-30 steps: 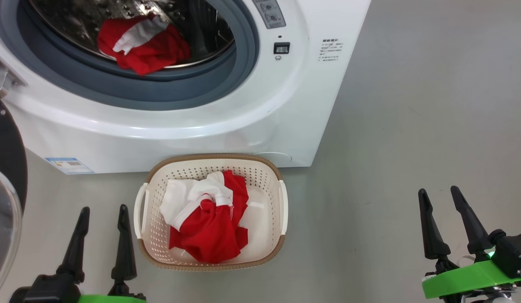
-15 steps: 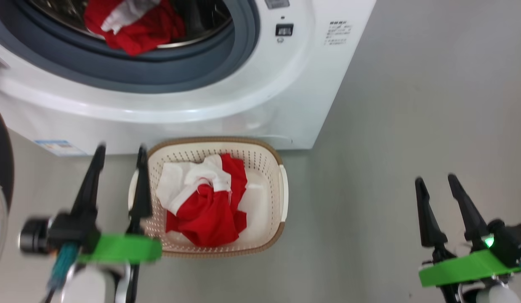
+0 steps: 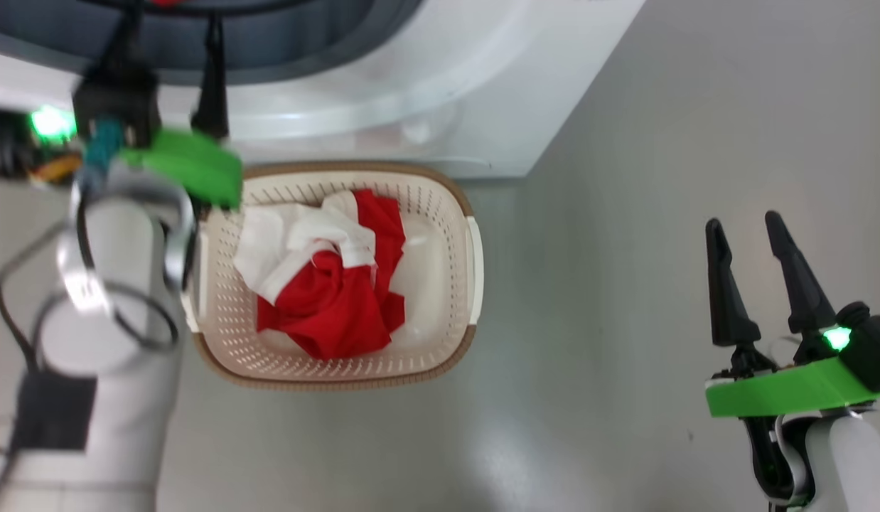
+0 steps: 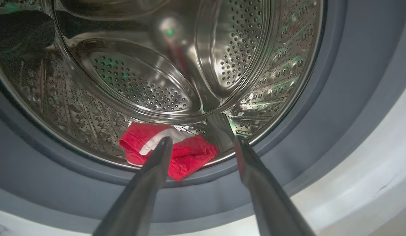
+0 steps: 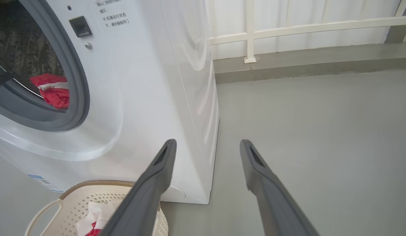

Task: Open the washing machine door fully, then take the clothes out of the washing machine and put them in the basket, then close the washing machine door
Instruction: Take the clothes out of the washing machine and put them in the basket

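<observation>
The left end effector (image 4: 203,140) has moved forward from beside the basket (image 3: 440,213) to the washing machine (image 3: 483,107) mouth, fingers apart, empty; red clothes (image 4: 190,155) lie in the drum (image 4: 140,75) just beyond its tips. The right end effector (image 3: 744,224) hangs spread, empty, well right of the basket.

White boxy front-loading washing machine (image 5: 150,82) with its mouth uncovered; a grey rubber gasket (image 4: 337,82) rings the perforated steel drum (image 4: 140,82). A crumpled red-and-white garment (image 4: 190,154) lies at the drum's front lip, just beyond the spread jaws of the left gripper (image 4: 203,139). A cream perforated plastic basket (image 3: 472,263) with a brown rim sits near the machine's base, below and left of the spread jaws of the right gripper (image 5: 208,141), and holds a second red-and-white heap (image 3: 326,313).
</observation>
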Robot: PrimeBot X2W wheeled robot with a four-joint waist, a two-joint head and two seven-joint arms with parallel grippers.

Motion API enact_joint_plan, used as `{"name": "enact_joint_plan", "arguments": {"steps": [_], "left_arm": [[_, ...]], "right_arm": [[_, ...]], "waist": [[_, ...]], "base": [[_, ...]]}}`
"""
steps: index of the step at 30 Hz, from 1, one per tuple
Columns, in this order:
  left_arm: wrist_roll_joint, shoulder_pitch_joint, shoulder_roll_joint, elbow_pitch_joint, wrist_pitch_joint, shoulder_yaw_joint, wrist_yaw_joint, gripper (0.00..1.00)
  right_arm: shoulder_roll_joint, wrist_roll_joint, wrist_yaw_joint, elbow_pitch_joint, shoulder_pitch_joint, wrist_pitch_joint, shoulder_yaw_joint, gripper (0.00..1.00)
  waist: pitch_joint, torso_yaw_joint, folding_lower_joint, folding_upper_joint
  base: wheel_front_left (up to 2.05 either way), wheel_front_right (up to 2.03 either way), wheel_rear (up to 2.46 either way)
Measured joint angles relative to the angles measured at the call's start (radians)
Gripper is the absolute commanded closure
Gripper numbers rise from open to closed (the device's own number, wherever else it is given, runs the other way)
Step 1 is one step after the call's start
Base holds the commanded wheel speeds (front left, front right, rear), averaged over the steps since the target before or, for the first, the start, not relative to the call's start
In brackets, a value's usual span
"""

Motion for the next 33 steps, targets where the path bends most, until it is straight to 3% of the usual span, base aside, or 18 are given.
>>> {"name": "enact_joint_plan", "arguments": {"steps": [13,31,32,33], "left_arm": [[0.081,-0.353,0.069,0.327,0.094,-0.057,0.026,0.00],[0.156,-0.558,0.179,0.602,0.102,-0.134,0.077,0.00],[0.156,-0.563,0.181,0.610,0.103,-0.135,0.083,0.08],[0.156,-0.567,0.183,0.617,0.104,-0.137,0.090,0.52]], "right_arm": [[0.000,0.037,0.000,-0.003,-0.074,0.000,0.022,0.00],[0.001,0.071,0.000,-0.008,-0.097,0.000,0.068,0.00],[0.001,0.073,0.000,-0.008,-0.100,0.000,0.069,0.00],[0.001,0.079,0.000,-0.008,-0.104,0.000,0.069,0.00]], "waist": [[0.116,-0.042,0.0000,0.0000],[0.196,-0.141,0.0000,0.0000],[0.199,-0.145,0.0000,0.0000],[0.201,-0.148,0.0000,0.0000]], "base": [[0.00,0.00,0.00],[0.00,0.00,0.00],[0.00,0.00,0.00],[0.00,0.00,0.00]]}}
